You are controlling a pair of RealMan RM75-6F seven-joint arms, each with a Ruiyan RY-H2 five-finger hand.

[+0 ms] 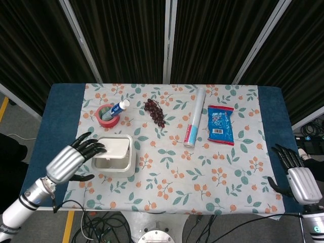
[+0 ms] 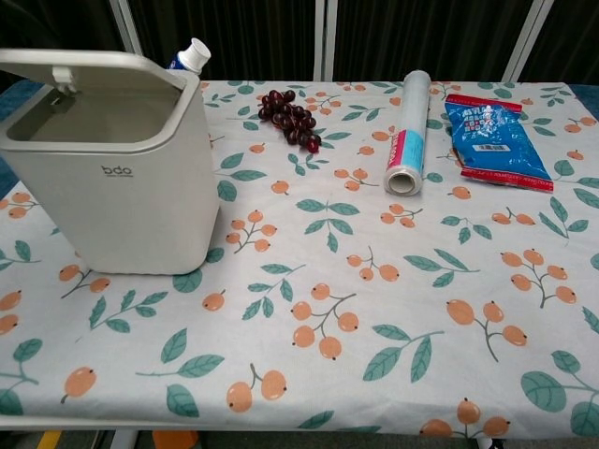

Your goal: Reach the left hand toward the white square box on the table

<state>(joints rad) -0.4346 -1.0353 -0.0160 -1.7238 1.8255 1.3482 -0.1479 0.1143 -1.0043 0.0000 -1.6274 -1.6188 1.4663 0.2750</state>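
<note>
- The left hand (image 1: 71, 159) shows at about 8 o'clock in the head view, its silver back turned up and its dark fingers (image 1: 90, 146) spread and pointing toward 2 o'clock.
- Its thumb juts out low, toward 4 o'clock, and it holds nothing.
- Its forearm runs down to the 7 o'clock corner.
- The right hand (image 1: 296, 177) sits at about 4 o'clock, fingers apart, pointing toward 11 o'clock, holding nothing.
- The chest view shows neither hand.
</note>
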